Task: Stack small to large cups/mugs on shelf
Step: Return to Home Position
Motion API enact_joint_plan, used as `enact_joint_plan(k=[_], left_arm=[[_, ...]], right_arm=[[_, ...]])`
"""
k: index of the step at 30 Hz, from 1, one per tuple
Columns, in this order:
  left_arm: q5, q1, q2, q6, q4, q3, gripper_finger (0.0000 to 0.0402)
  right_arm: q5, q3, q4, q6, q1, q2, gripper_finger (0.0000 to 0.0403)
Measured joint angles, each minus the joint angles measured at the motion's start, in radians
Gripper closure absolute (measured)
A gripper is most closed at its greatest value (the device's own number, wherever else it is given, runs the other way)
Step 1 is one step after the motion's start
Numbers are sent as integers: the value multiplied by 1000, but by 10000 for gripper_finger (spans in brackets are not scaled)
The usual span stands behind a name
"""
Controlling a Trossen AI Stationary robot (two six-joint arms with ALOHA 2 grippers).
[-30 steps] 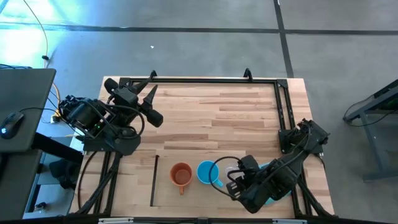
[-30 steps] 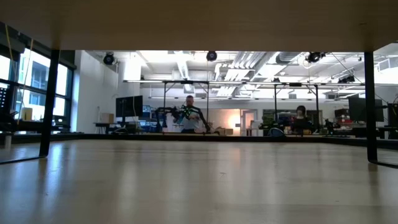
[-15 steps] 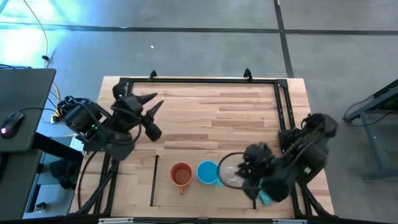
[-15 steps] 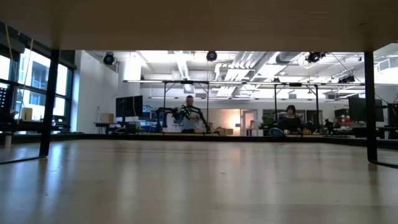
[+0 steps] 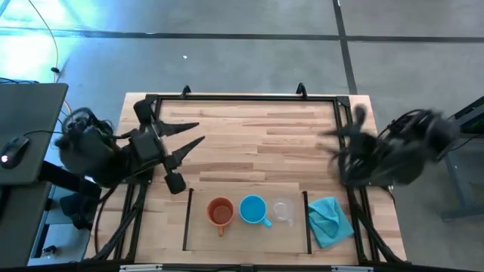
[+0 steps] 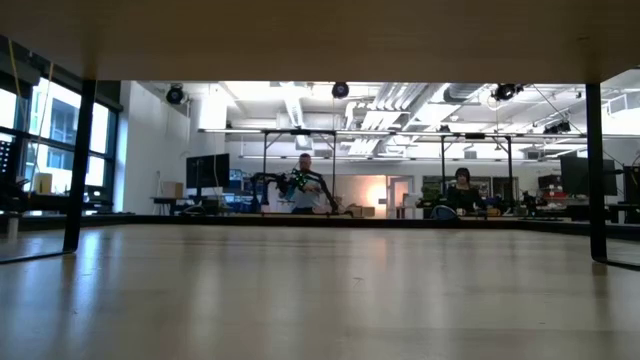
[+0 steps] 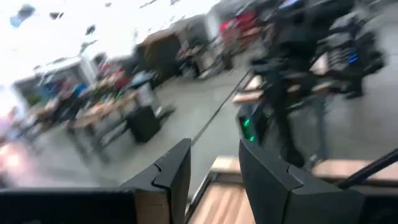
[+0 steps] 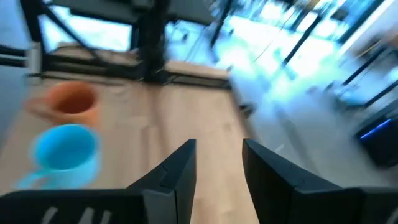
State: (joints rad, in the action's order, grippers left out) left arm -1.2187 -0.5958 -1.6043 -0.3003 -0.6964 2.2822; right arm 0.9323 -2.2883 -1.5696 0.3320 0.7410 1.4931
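Note:
On the shelf (image 5: 242, 236), a pale panel between two black strips near the table's front edge, three vessels stand upright in a row: an orange mug (image 5: 220, 213), a blue mug (image 5: 253, 209) and a clear glass cup (image 5: 282, 210). The orange mug (image 8: 74, 99) and blue mug (image 8: 65, 149) also show in the right wrist view. My left gripper (image 5: 200, 133) hovers open over the table's left half, far from the cups. My right gripper (image 5: 340, 133), blurred, is raised over the right side of the table and open (image 8: 217, 149), with nothing between its fingers.
A teal cloth (image 5: 330, 221) lies crumpled on the table just right of the shelf. A black metal frame (image 5: 242, 97) runs along the table's far and side edges. The low view shows only bare tabletop and people in the room behind.
My right gripper has drawn away from the glass cup, rising and swinging toward the table's right and far edges while rolling; the cup stays standing beside the blue mug, and the teal cloth is uncovered. My left gripper has risen and turned, its fingers swinging rightward.

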Motion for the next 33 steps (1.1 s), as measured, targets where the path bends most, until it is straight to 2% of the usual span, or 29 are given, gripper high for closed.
enact_joint_plan(k=[4, 6, 11, 16, 20, 24, 30, 33], left_arm=[[122, 13, 8, -260, 242, 0, 277], [205, 32, 29, -322, 314, 0, 277], [430, 99, 107, -302, 325, 1, 277], [561, 184, 154, -248, 224, 0, 277], [655, 279, 207, -176, 127, 0, 277], [801, 389, 268, -121, 74, -20, 277], [979, 549, 407, -121, 50, -133, 277], [1063, 647, 490, -136, 75, -219, 277]], right_arm=[[116, 0, 7, -120, 0, -118, 281], [137, 0, 22, -145, 0, -181, 281], [126, -1, 96, -231, 0, -303, 281], [79, -1, 200, -401, 0, -378, 281], [-47, 0, 341, -601, 0, -430, 281], [-194, 0, 472, -783, 0, -483, 281], [-295, 0, 495, -841, 1, -534, 281], [-391, 0, 478, -858, 2, -539, 281]])
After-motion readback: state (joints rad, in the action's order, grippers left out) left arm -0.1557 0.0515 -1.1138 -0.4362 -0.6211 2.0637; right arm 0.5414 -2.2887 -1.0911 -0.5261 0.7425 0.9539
